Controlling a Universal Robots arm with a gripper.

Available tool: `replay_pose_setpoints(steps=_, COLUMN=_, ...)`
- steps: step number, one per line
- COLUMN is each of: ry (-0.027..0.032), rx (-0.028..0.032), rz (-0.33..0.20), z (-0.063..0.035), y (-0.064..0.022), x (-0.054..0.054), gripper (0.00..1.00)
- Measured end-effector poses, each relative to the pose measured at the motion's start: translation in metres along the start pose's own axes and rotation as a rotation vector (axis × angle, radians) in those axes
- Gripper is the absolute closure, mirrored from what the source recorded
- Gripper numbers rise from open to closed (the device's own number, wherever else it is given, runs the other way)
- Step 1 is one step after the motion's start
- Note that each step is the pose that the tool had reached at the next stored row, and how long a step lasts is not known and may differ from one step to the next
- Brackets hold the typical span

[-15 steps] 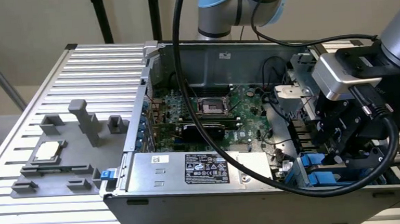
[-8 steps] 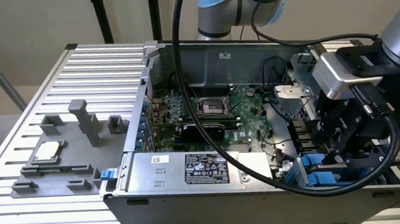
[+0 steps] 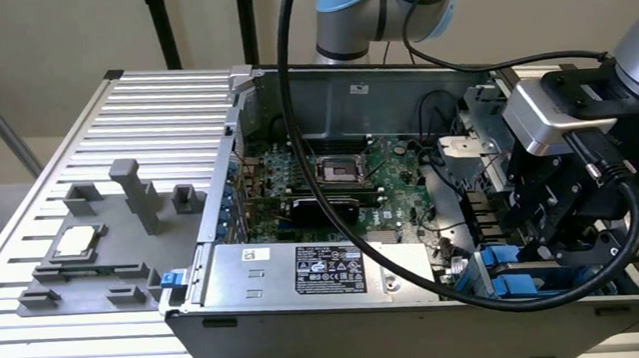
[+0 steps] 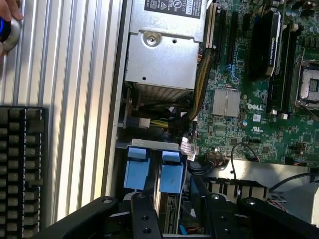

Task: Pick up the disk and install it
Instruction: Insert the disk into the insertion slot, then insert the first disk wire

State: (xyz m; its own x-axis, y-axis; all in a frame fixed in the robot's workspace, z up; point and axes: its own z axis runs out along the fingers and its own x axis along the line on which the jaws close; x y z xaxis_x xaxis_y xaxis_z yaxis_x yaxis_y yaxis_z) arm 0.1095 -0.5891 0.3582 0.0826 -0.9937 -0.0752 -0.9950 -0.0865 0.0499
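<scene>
The disk (image 4: pixel 172 178) stands on edge in the bay beside the power box (image 4: pixel 159 55), under the tool (image 4: pixel 177 206); the tool is not clamping it. It looks stiff, rather heavy and fragile, so we would hold it by its blue rails.

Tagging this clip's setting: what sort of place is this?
Likely a robotics lab bench for PC assembly: an open desktop case with its motherboard exposed, on a slotted aluminium table, a robot arm reaching into it.
</scene>
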Motion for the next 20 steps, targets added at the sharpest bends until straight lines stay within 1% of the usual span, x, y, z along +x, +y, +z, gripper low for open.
replay_pose_setpoints(steps=13, ry=-0.0003, rx=0.0001, rz=0.0, z=-0.0004, y=0.0, x=0.0, gripper=0.58)
replay_pose_setpoints(steps=16, ry=-0.003, rx=0.0003, rz=0.0, z=-0.0041, y=-0.0004, x=0.0, gripper=0.58)
replay_pose_setpoints(steps=18, ry=-0.0032, rx=0.0003, rz=0.0, z=-0.0071, y=-0.0019, x=-0.001, gripper=0.58)
replay_pose_setpoints(steps=20, ry=-0.003, rx=0.0003, rz=0.0, z=-0.0121, y=-0.0026, x=-0.002, gripper=0.6)
